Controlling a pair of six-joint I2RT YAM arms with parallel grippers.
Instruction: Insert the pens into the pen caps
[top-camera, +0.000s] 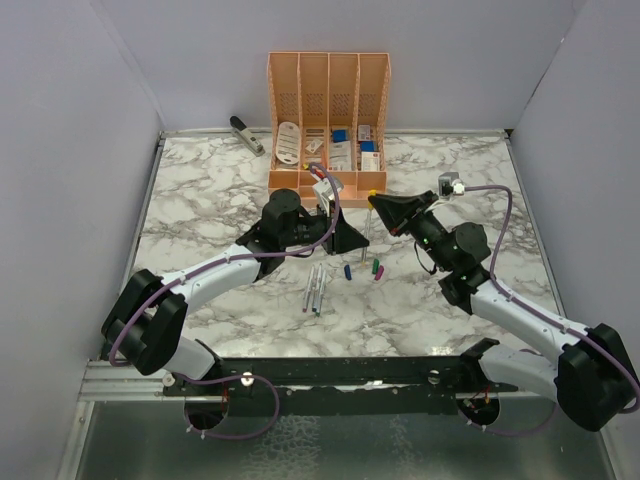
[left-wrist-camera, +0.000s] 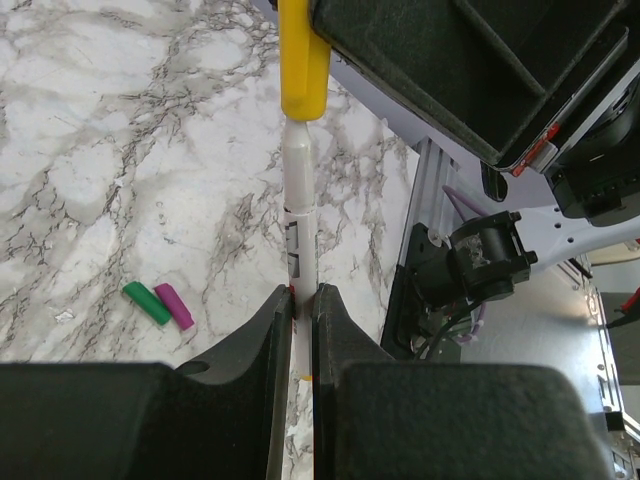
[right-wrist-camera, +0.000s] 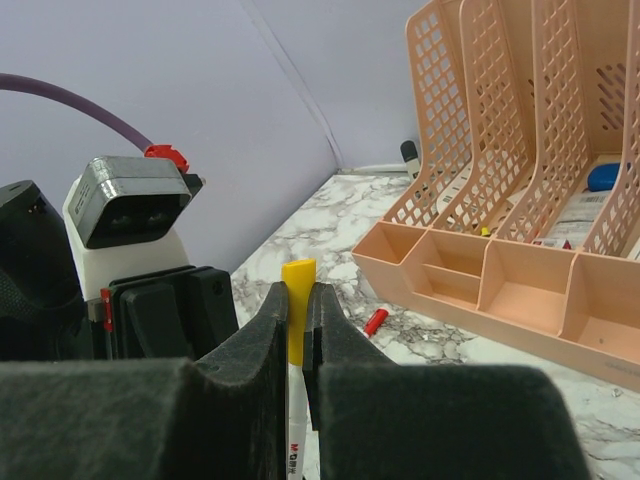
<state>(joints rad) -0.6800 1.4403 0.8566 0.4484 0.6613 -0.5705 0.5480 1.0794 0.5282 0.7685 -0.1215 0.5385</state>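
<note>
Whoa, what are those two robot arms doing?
The left gripper is shut on a white pen, and the right gripper is shut on the yellow cap. The cap meets the pen's end between the two arms. More pens, plus the green cap and magenta cap, lie on the marble table.

A white-and-grey marbled bench (top-camera: 190, 200) carries a peach mesh desk organiser (top-camera: 328, 80) at the middle of its far edge, with small white and blue stationery (top-camera: 342, 148) in its rear slots and a grey stapler (top-camera: 247, 134) just left of it.
</note>
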